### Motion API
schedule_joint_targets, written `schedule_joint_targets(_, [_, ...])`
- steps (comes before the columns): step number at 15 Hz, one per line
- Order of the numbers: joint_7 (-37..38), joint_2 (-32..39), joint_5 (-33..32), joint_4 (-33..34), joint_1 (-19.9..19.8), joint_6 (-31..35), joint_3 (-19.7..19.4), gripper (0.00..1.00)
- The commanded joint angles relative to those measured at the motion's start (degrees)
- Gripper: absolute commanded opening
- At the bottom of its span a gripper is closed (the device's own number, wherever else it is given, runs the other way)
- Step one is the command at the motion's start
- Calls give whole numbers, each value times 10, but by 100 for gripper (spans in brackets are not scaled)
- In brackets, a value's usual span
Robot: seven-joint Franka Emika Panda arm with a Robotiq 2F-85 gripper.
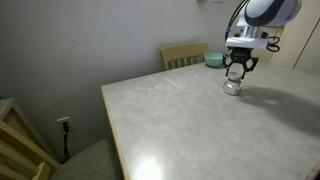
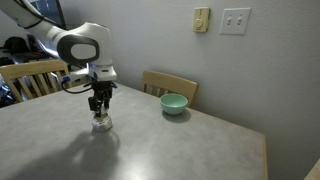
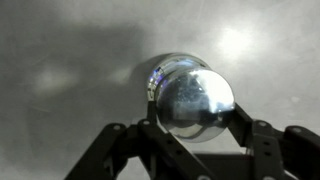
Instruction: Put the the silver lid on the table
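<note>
Wrist view: the gripper (image 3: 195, 118) enters from the bottom edge of the frame, and its two dark fingers (image 3: 148, 118) stand on either side of the silver lid (image 3: 190, 95), pressing on its rim, so it is grasping the lid. The shiny dome fills the centre of the frame and mirrors a bright light. Behind it lies the pale marbled top of the table (image 3: 60, 60). In both exterior views the arm hangs straight down over the table (image 1: 180, 130) (image 2: 190, 150), with the gripper (image 1: 237, 72) (image 2: 99, 110) pointing at the surface and the silver lid (image 1: 232, 87) (image 2: 101, 124) at its fingertips. The lid's underside sits at the top of a silver jar on the table or just above it, with a soft shadow beneath, and I cannot tell whether they touch. A teal bowl (image 1: 214, 59) (image 2: 174, 104) stands on the table well apart from the lid, near the far edge. Just behind that edge a light wooden chair (image 1: 185, 54) (image 2: 170, 84) shows its backrest. In an exterior view, a wall switch plate (image 2: 236, 20) sits in the upper right of the frame.
</note>
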Motion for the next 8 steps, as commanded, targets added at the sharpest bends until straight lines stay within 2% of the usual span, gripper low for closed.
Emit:
schedule_joint_targets(1, [-8,-33,-14,-28,-3,9,-2,44])
schedule_joint_targets(5, [-33,-64,-42,-40,-12,19,-14,44])
schedule_joint_targets(8, [-68,-89,-41,-50,-35,37,-20,44])
